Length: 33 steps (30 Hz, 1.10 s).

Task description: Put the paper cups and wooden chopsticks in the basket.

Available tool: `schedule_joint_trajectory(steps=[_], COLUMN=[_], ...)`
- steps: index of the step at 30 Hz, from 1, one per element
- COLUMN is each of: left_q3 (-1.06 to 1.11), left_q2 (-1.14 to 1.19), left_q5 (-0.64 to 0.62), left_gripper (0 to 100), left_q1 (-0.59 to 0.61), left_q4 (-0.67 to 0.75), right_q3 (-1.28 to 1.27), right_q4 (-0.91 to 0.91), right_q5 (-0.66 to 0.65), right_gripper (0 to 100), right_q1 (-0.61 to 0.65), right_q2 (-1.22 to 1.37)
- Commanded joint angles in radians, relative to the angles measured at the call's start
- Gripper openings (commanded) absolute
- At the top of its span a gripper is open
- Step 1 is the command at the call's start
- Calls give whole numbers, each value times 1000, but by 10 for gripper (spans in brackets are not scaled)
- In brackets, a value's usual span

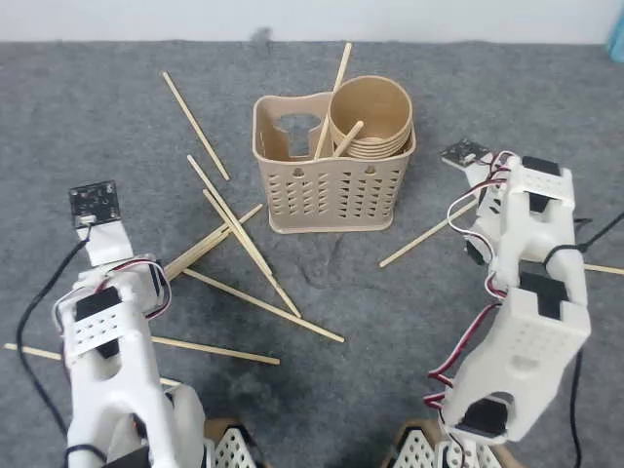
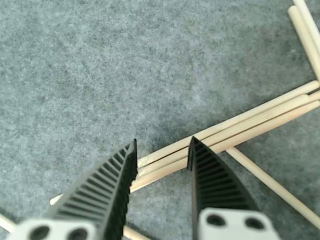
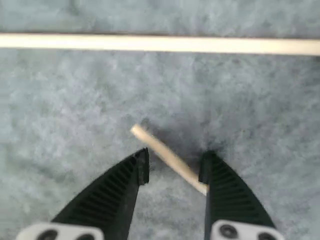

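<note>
A tan slotted basket (image 1: 331,190) stands at the middle back and holds stacked paper cups (image 1: 371,117) and a few wooden chopsticks (image 1: 334,96). Several more chopsticks (image 1: 244,239) lie scattered on the grey carpet. My left gripper (image 2: 162,147) is open, low over the carpet, its jaws straddling the end of a bundle of three chopsticks (image 2: 250,122). My right gripper (image 3: 175,160) is open too, and the end of one chopstick (image 3: 167,155) lies slanted between its jaws. A second chopstick (image 3: 160,44) crosses the carpet beyond it.
In the high view the left arm (image 1: 107,331) sits at the lower left and the right arm (image 1: 526,292) at the right. A loose chopstick (image 1: 429,234) lies between the basket and the right arm. Others lie near the front left (image 1: 214,348).
</note>
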<state>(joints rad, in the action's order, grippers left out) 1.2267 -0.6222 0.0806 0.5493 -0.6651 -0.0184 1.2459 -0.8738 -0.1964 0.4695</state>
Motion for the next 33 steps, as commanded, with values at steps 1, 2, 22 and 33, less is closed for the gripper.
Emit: schedule_joint_trajectory(steps=[1,2,22,33], left_q3=[-8,-8,-8,-7], left_q2=[-35,-35,-35,-35], left_q5=[-2,-2,-2,-2], left_gripper=[162,162,162,162], left_q1=[6,6,6,8], left_q4=[21,21,21,20], right_q3=[35,35,28,-91], right_q4=[-64,-67,173,-21], right_q5=[-8,-8,101,259], right_gripper=[188,187,9,8], right_q1=[-2,-2,-110,-361], right_q2=[24,33,-331,-375])
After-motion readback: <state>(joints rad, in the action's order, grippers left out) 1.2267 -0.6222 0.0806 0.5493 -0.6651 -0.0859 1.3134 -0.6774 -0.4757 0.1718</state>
